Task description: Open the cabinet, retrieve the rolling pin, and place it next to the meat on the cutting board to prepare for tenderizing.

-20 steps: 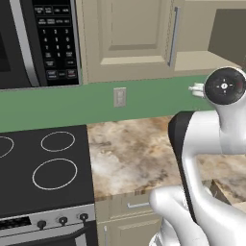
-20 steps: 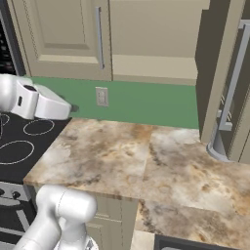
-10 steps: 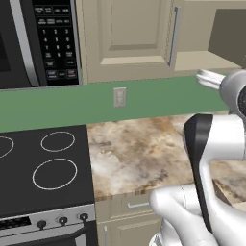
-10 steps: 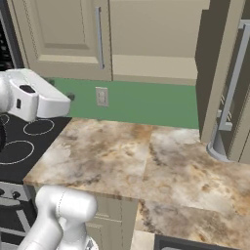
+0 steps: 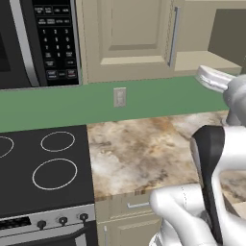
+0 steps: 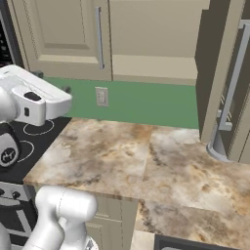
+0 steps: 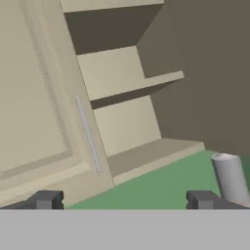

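Facing the cabinet, the end effector hovers with its jaws spread wide and nothing between them. In the hand view the cabinet's right half stands open: bare shelves recede beside the closed left door, whose silver bar handle runs along the door's edge next to the opening. A pale cylinder rises just below the cabinet at the view's lower right; whether it is the rolling pin cannot be told. The right base view shows the arm's white hand left of the cabinet handle, above the marbled bench; the left base view shows the stove and microwave left of the cabinet.

Step in hand, as judged: the door is still shut and the hand is on its way to the handle to open it. The next move calls for bringing the spread jaws to the closed door's bar handle, then gripping it and pulling the door open.
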